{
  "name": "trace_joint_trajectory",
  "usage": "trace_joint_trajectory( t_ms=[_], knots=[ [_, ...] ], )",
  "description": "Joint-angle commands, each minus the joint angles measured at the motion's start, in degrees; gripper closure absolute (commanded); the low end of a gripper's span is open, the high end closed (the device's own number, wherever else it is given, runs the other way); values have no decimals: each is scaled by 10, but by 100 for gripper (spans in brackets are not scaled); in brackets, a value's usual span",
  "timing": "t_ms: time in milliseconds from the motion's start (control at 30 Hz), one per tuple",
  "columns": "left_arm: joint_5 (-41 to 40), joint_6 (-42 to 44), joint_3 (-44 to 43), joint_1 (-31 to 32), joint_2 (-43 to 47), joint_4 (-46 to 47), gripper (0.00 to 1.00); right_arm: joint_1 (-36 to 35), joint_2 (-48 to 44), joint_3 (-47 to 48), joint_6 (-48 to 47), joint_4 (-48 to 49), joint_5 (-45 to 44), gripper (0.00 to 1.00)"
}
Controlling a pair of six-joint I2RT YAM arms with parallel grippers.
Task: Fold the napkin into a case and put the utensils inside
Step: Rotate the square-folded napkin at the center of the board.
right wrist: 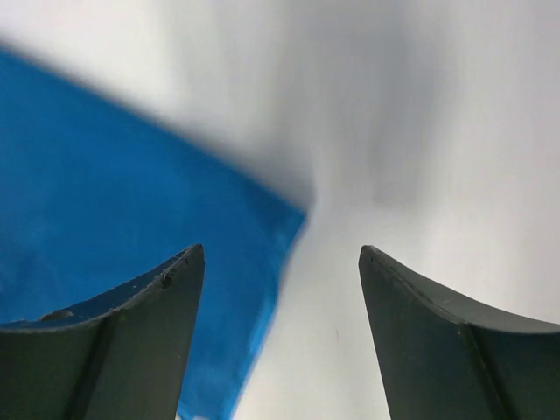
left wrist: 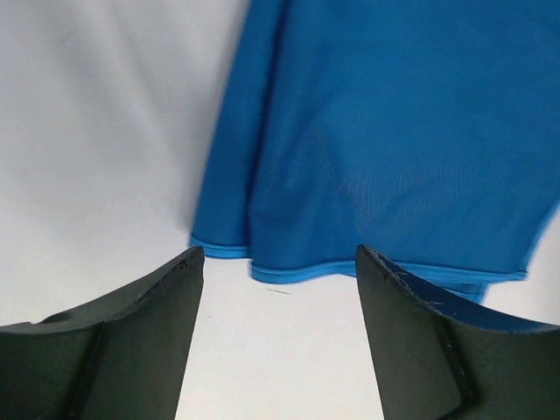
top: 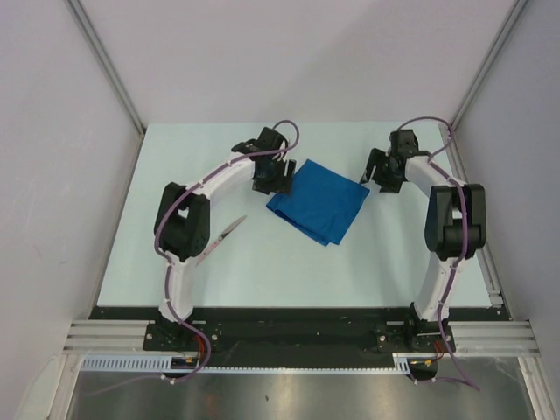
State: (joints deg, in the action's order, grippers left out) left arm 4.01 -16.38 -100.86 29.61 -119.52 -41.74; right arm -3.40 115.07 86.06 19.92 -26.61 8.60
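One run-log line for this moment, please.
napkin: folded, flat | left gripper: open, at edge | right gripper: open, at corner | utensil: on table

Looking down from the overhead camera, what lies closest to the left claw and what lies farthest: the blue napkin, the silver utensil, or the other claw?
From the left gripper:
1. napkin, right beside it, on its right.
2. utensil, toward the near side, to its left.
3. right gripper, across the napkin, by its right corner.
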Motion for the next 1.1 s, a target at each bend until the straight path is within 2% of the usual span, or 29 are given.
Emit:
trace_joint_trajectory(
  t_ms=[0, 33, 67, 167, 267, 333, 400, 500, 533, 600, 633, 700, 800, 833, 933, 1067],
  knots=[
    [8, 15, -25, -53, -15, -14, 26, -2, -129, -133, 26, 0, 43, 23],
    [20, 14, -28, -60, -26, -13, 27, -3, -153, -210, 45, 23, 96, 23],
    [34, 12, -27, -72, -32, -6, 28, -6, -171, -242, 53, 67, 117, 22],
    [66, 10, -36, -84, -61, -4, 29, -20, -232, -337, 81, 102, 137, 22],
    [85, 8, -34, -87, -83, 3, 32, -30, -281, -387, 91, 116, 157, 22],
    [106, 5, -26, -88, -93, 3, 41, -34, -303, -403, 89, 112, 145, 21],
    [121, -9, -5, -88, -88, 23, 45, -32, -328, -419, 90, 108, 135, 21],
    [135, -38, 43, -88, -69, 53, 61, -33, -341, -427, 88, 99, 128, 21],
    [138, -49, 71, -87, -63, 60, 69, -32, -344, -431, 89, 100, 128, 21],
    [151, -80, 105, -84, -38, 94, 74, -33, -350, -438, 89, 103, 127, 21],
    [152, -91, 136, -82, -30, 102, 80, -32, -352, -439, 87, 102, 123, 21],
    [166, -128, 175, -75, -10, 133, 84, -32, -354, -440, 86, 97, 117, 21],
    [178, -190, 282, -55, 55, 207, 90, -30, -367, -445, 82, 89, 107, 21],
    [179, -206, 335, -49, 86, 223, 96, -32, -368, -447, 79, 88, 103, 21],
    [178, -282, 431, -1, 146, 301, 96, -32, -372, -452, 76, 81, 99, 21],
    [159, -317, 506, 33, 194, 333, 91, -33, -380, -458, 72, 69, 94, 21]
  ],
)
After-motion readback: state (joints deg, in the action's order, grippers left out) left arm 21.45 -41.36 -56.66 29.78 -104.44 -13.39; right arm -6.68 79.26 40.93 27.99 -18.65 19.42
